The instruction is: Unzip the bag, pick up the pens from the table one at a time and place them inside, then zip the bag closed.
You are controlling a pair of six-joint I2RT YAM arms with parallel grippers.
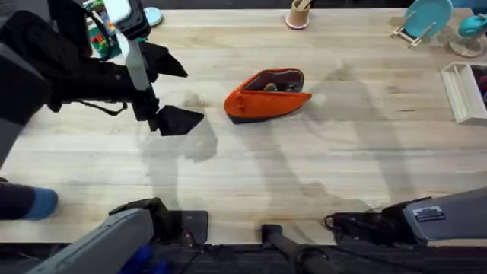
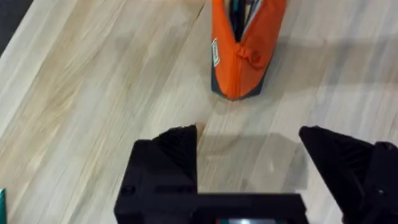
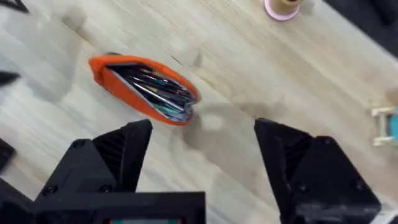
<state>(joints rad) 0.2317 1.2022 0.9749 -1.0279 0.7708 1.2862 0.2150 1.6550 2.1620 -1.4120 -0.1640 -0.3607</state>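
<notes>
we saw the orange pencil pouch [image 1: 266, 96] unzipped w/ pens [image 3: 158, 93] inside; left gripper [image 2: 249, 146] & right gripper [image 3: 202, 146] both spread, empty.

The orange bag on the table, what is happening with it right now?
Two robot arms work at a wooden table. The orange bag lies in the middle, unzipped, with pens already inside. Nothing holds it at this moment. The left tool hangs open above the table, a little apart from the bag's closed end, and it is empty. The right tool is also open and empty, looking at the bag from farther away. Zipping the bag closed is not yet done.
</notes>
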